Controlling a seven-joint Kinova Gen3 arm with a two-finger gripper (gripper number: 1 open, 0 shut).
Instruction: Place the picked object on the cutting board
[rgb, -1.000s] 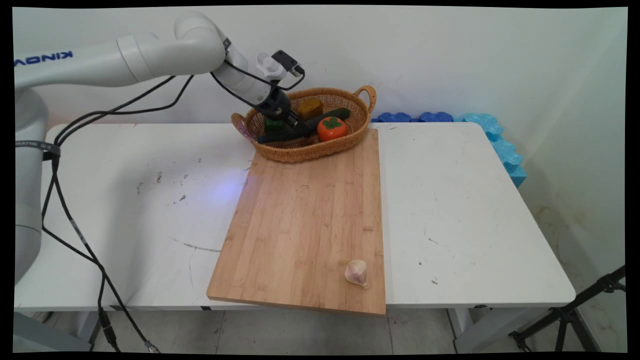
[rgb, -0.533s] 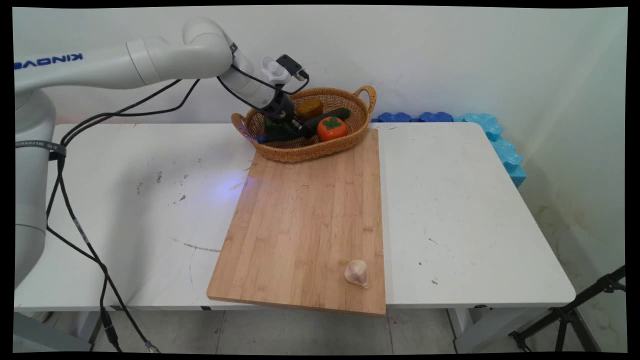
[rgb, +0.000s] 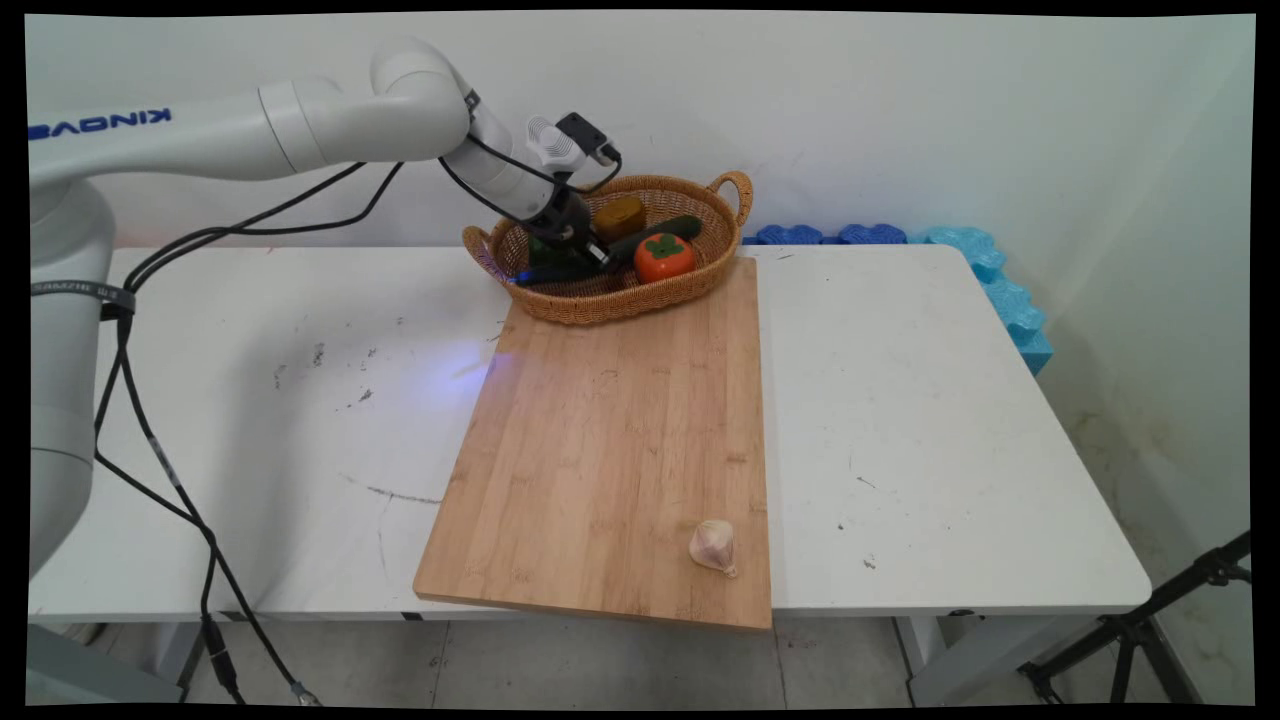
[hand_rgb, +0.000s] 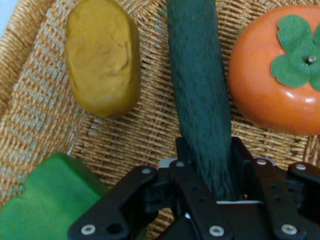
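My gripper (rgb: 590, 255) reaches down into the wicker basket (rgb: 600, 305) at the back of the table. It is shut on a dark green cucumber (rgb: 655, 232) that lies lengthwise in the basket. In the hand view the cucumber (hand_rgb: 197, 75) runs up from between my gripper (hand_rgb: 210, 150) fingers, which press on both its sides. An orange persimmon (hand_rgb: 275, 85) lies to its right, a yellow-brown potato (hand_rgb: 105, 60) to its left, and a green pepper (hand_rgb: 45, 200) at the lower left. The persimmon (rgb: 664, 257), potato (rgb: 619, 215) and pepper (rgb: 543, 250) also show in the main view.
A wooden cutting board (rgb: 620, 440) runs from the basket to the table's near edge, with a garlic bulb (rgb: 712, 545) near its front right corner. Blue foam pieces (rgb: 990, 270) line the table's back right. A black tripod (rgb: 1150, 620) stands at the lower right.
The arm has shifted a little to the right and its wrist has settled deeper over the basket. The cucumber and the other things in the basket lie where they were.
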